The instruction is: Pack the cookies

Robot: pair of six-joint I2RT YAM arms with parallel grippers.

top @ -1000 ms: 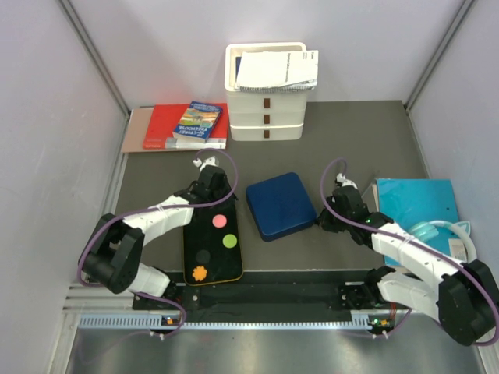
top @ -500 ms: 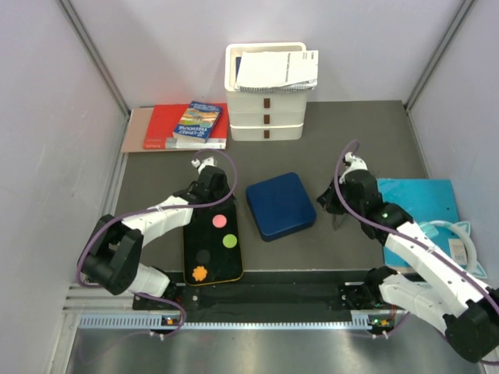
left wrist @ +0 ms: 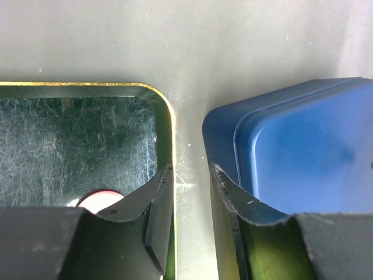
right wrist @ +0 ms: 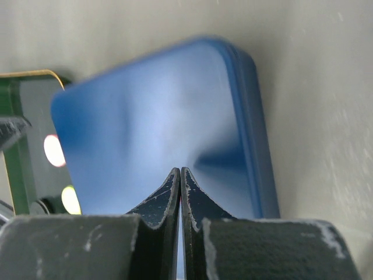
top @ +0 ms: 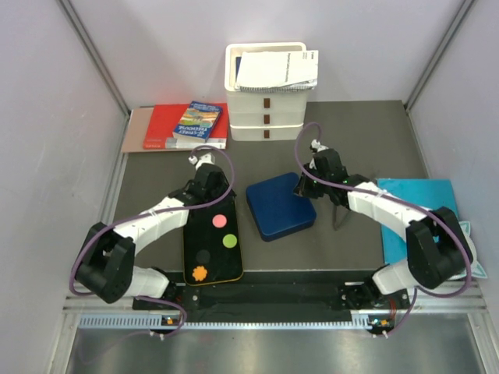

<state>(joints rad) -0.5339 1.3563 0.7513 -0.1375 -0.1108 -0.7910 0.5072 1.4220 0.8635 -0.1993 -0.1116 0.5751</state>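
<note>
Left jaws are hovering parted and empty by the tray (top: 195,234) of 4 cookies (top: 229,241), right jaws shut over the blue tin (top: 277,210), probably awaiting opening.

The gripper (left wrist: 191,175) is seen at the lower edge, its jaws held a little apart, and only bare bench (left wrist: 192,46) is shown between them. At the left a dark tray (left wrist: 87,134) with a gold rim is seen. A pink cookie (left wrist: 100,198) in it is partly hidden by the finger on that side. At the right a blue lid (left wrist: 303,151) is laid, near the tray but apart.
</note>
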